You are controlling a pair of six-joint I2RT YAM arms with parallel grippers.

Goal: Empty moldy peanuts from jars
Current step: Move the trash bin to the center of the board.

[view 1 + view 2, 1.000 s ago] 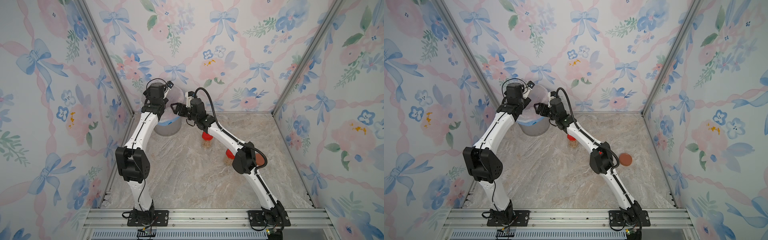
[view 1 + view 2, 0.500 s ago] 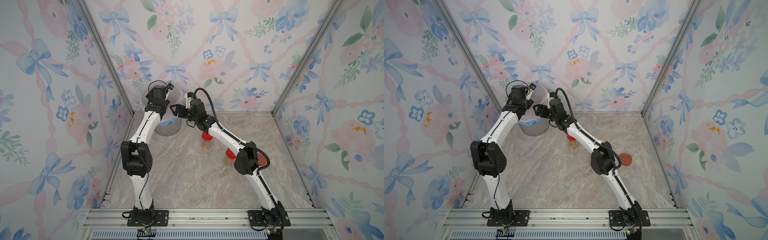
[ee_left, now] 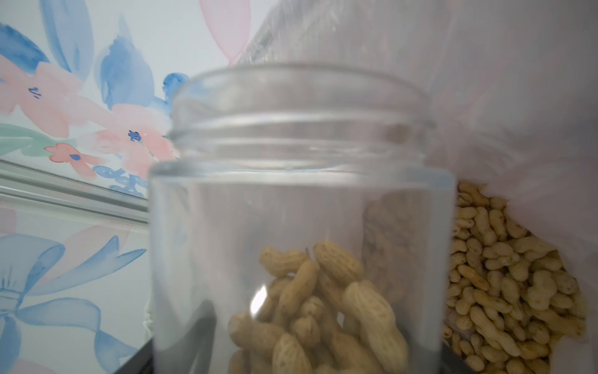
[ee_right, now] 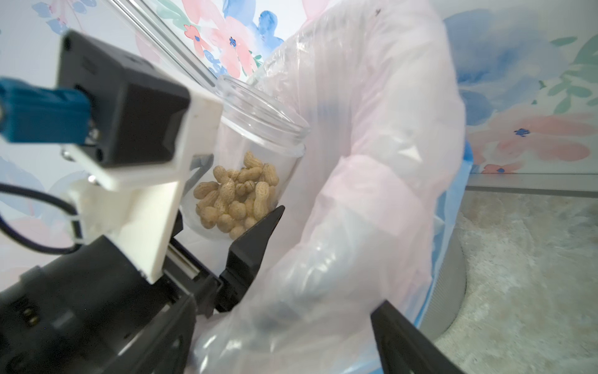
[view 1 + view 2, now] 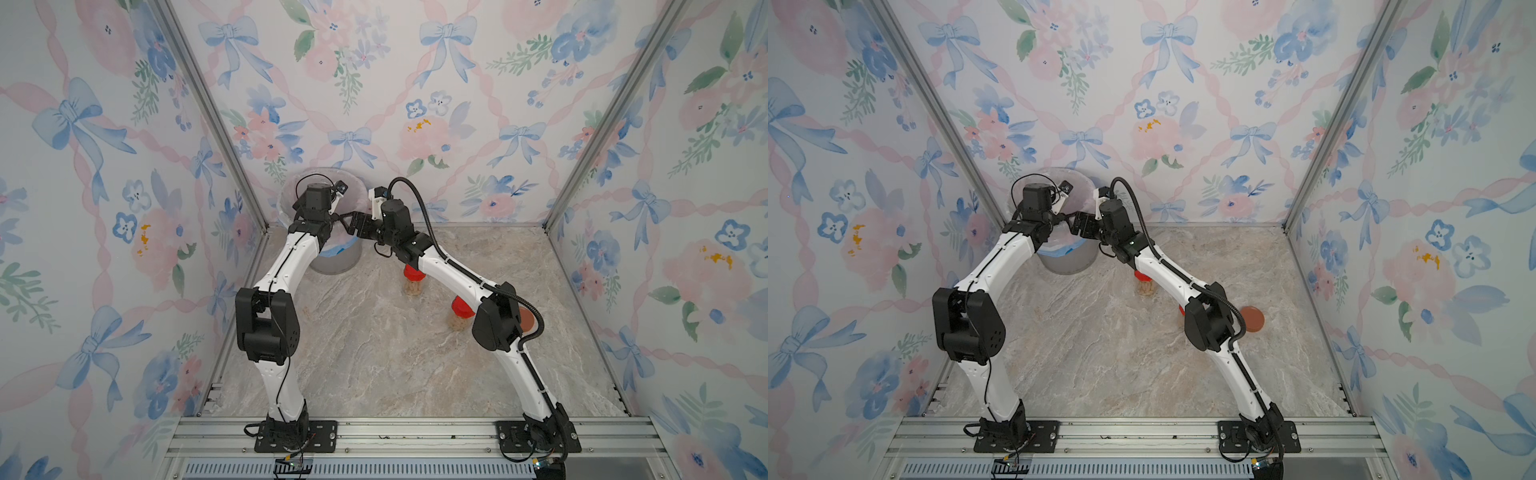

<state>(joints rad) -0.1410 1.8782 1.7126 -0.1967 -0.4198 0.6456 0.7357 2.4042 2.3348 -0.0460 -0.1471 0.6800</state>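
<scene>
Here's the left end effector (image 4: 241, 186), clenched on the wide clear lidless jar (image 3: 301, 194), one dark finger (image 4: 255, 239) pressed to the jar's lower wall and the other only a grey shape behind the glass. The jar is tipped at a slant with its open mouth uppermost, and the pale tan peanuts in their shells (image 3: 323, 307) sit bunched down at its base, right between the fingers. It's held up at the back left corner by the round grey bin (image 5: 336, 262), close against the pinkish see-through plastic liner (image 4: 372, 162) that billows over the bin's rim. In the left wrist view, beside and below the jar, there's a big heap of loose peanuts (image 3: 504, 285) lying inside that liner. The right end effector (image 5: 351, 222) reaches in from the other side, nose to nose with the left one at the bin. Only one of its dark fingers (image 4: 404, 340) shows clearly, just beside the liner's bulge, and it's not gripping the plastic but standing released. Out on the marble-patterned counter (image 5: 374, 353), well apart from both end effectors, a slim clear jar with a bright red lid (image 5: 414, 276) stands upright with peanuts in it, partly under the right arm. A second red-lidded slim jar (image 5: 461, 309) stands nearer the right elbow. A round brown lid (image 5: 1252, 319) lies flat just past that elbow.
</scene>
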